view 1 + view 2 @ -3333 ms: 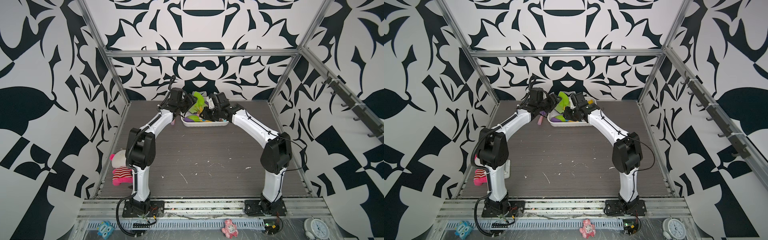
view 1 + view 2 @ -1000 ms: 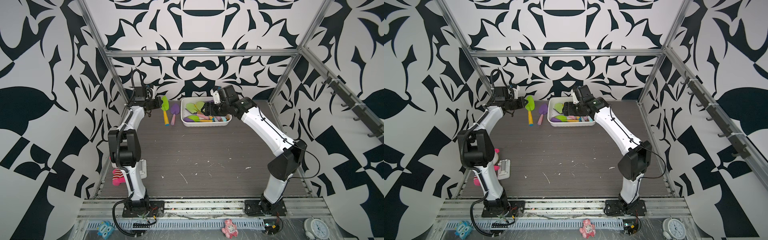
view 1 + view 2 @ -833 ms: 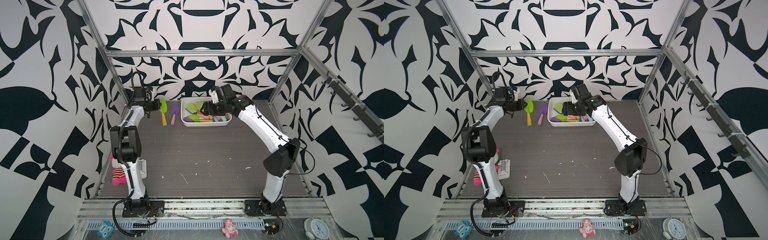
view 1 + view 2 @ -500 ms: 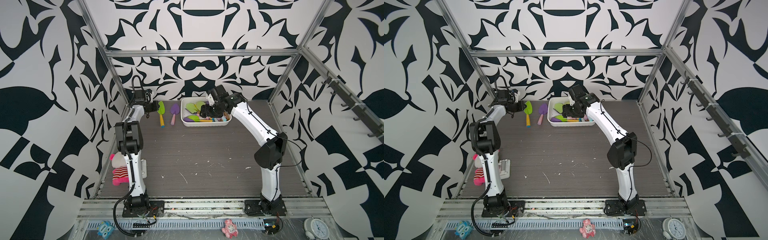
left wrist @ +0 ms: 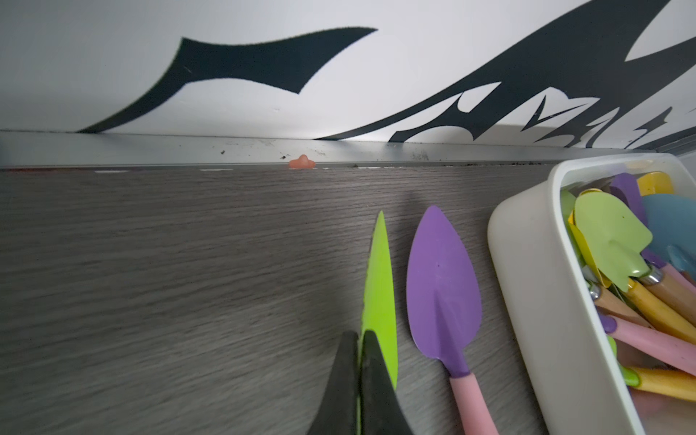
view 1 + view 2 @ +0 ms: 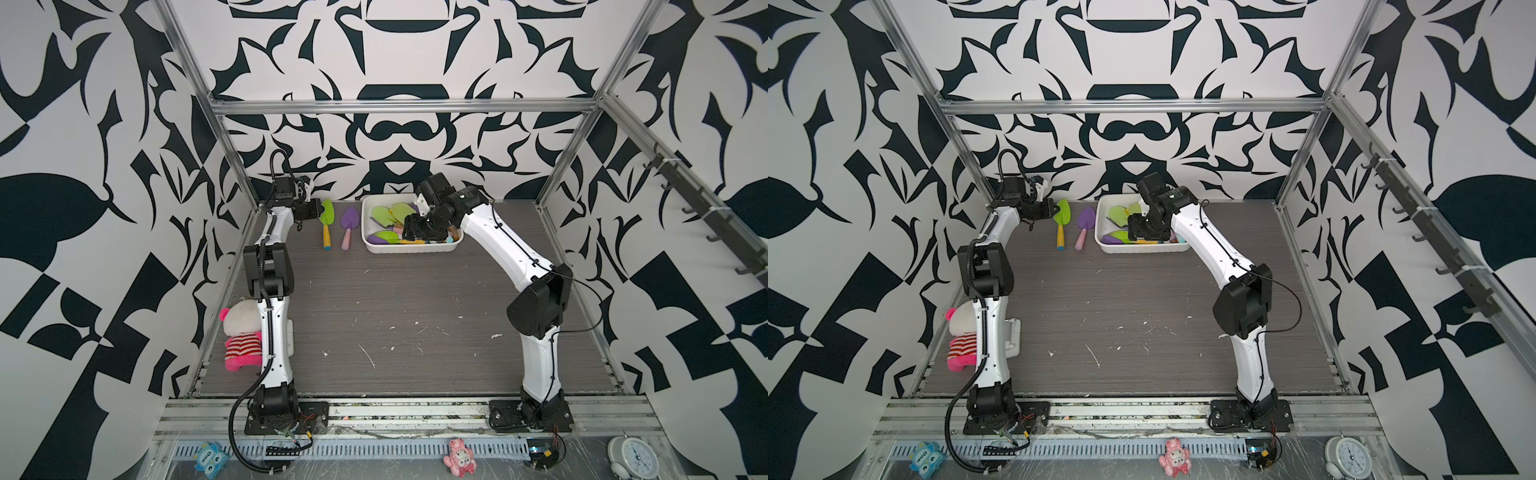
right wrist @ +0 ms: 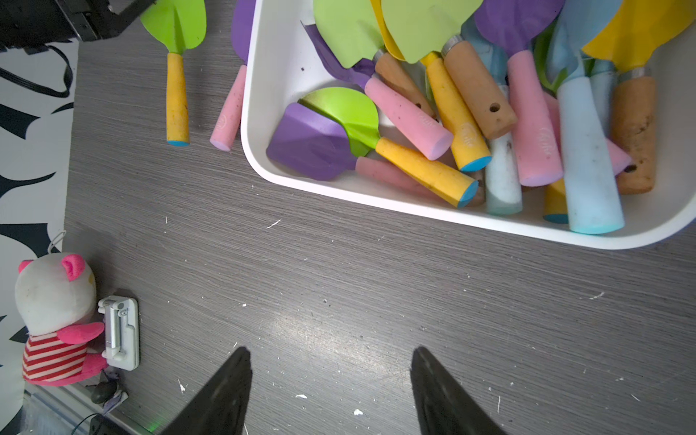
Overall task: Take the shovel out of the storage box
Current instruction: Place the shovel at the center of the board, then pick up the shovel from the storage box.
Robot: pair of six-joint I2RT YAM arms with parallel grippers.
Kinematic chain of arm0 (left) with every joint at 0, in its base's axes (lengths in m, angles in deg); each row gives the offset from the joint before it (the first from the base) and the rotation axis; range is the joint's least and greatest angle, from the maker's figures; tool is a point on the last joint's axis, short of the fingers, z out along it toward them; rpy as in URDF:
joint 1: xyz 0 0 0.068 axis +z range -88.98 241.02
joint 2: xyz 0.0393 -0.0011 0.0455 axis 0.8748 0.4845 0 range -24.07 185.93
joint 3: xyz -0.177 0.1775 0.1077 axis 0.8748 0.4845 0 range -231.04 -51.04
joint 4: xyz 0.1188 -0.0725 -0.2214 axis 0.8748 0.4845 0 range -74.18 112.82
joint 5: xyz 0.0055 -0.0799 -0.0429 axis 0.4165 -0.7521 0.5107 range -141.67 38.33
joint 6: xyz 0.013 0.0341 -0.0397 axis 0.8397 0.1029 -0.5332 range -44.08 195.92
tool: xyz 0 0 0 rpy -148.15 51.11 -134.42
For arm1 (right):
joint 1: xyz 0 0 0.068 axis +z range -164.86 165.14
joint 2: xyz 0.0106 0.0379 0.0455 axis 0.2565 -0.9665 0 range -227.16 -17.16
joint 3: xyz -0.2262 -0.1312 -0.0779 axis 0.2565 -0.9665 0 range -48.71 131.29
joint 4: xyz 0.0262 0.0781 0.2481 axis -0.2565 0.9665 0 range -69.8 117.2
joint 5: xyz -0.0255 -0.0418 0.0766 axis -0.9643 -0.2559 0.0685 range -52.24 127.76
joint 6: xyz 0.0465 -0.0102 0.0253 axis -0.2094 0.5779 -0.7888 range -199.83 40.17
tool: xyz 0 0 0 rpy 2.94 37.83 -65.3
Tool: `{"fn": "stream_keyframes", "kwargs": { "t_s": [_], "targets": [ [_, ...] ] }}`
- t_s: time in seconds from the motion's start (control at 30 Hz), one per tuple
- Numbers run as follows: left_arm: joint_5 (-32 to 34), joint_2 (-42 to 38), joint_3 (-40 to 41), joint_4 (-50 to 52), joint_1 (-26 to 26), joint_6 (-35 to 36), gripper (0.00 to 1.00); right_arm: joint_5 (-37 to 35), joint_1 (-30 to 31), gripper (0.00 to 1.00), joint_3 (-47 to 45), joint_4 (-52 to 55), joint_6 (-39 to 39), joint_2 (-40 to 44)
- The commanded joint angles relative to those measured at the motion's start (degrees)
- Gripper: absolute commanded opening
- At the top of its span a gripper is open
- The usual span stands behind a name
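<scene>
Table (image 6: 395,299): grey wood grain, flecked with white crumbs.

Storage box (image 6: 409,250): at 12 o'clock, close to the back wall, same spot as a second ago. It holds a heap of shovels (image 7: 489,113), most handles toward 6 o'clock.

Plush bear (image 6: 239,328): at the 8 o'clock edge, partly behind the left arm. It has not moved.

Green shovel (image 6: 326,224): out of the box, on the table at 11 o'clock, blade to 12, yellow handle to 6. Three seconds back it was still in the box's 9 o'clock end. A second ago it was already about where it is now.

Purple shovel (image 6: 348,227): on the table between the green one and the box, parallel to both and touching neither. It has not moved.

Left tool (image 5: 357,337): pinched tight on the 9 o'clock edge of the green blade, with a sliver of green between the fingers. The arm's elbow has drawn in since a second ago.

Right tool (image 7: 330,352): jaws wide, nothing between them. It hangs over the box's near rim, having hardly shifted.
</scene>
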Motion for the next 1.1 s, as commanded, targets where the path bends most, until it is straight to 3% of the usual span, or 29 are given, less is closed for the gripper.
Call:
{"fn": "stream_keyframes", "kwargs": {
  "t_s": [0.0,0.63,0.93,1.07],
  "targets": [
    [-2.6,1.1,-0.3,2.1,0.0,0.6,0.03,-0.8,-0.1,0.7,1.7,0.9,-0.8,2.4],
    [-1.4,-1.6,5.4,-4.8,0.3,-5.1,0.31,-1.2,0.5,0.68,-1.7,-0.4,-1.9,4.0],
    [3.4,-15.0,19.1,-13.4,2.5,-10.6,0.69,-2.5,0.4,0.68,-2.1,-0.9,-0.3,3.8],
    [4.4,-22.9,25.3,-16.7,2.9,-12.5,0.78,-2.6,-0.4,0.68,0.1,0.1,1.0,1.8]
  ]
}}
